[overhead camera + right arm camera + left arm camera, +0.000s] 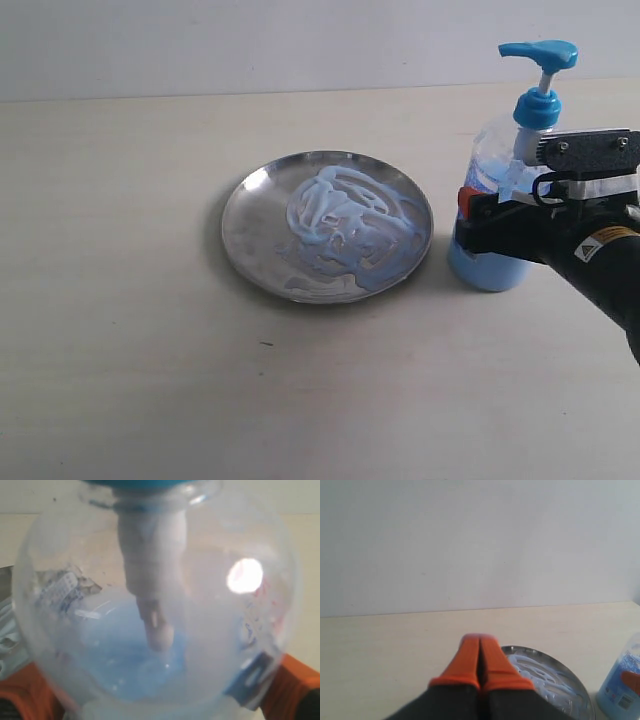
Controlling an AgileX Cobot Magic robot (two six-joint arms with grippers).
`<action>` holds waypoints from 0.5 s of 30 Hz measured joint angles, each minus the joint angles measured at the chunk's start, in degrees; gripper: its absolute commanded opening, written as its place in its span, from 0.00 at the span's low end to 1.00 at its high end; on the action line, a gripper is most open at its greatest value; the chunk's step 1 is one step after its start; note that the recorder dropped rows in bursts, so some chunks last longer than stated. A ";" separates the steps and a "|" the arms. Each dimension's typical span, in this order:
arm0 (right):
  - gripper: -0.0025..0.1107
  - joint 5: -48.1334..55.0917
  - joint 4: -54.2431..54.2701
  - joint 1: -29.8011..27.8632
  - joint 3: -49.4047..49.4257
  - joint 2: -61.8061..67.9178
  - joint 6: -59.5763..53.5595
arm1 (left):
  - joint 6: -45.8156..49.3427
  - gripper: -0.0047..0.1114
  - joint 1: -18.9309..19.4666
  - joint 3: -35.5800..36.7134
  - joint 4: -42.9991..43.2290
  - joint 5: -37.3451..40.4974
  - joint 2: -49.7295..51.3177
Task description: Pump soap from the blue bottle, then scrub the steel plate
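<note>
The steel plate (240, 215) lies in the middle of the table, and swirled pale blue soap (345, 215) covers much of it. To its right stands the blue bottle (490, 270), upright, with its pump head (540, 52) raised. My right gripper (480, 195) reaches in from the right and holds the bottle's body between its orange fingers. In the right wrist view the bottle (150, 605) fills the space between them (160, 692). My left gripper (480, 640) is shut and empty, hovering short of the plate's rim (570, 680); the exterior view does not show it.
The pale wooden tabletop (120, 350) runs back to a white wall (250, 40). The bottle (622, 685) stands close beside the plate's right rim.
</note>
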 measured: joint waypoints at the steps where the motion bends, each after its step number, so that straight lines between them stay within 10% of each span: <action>1: 0.54 -0.12 0.00 0.00 0.00 0.08 0.00 | 0.00 0.04 0.00 0.00 0.00 0.00 0.00; 9: 0.49 -0.44 0.26 0.00 -0.63 0.58 0.13 | 0.00 0.04 0.00 0.00 0.00 0.00 0.00; 15: 0.24 0.31 0.41 0.00 -1.41 0.71 0.01 | 0.00 0.04 0.00 0.00 0.00 0.00 0.00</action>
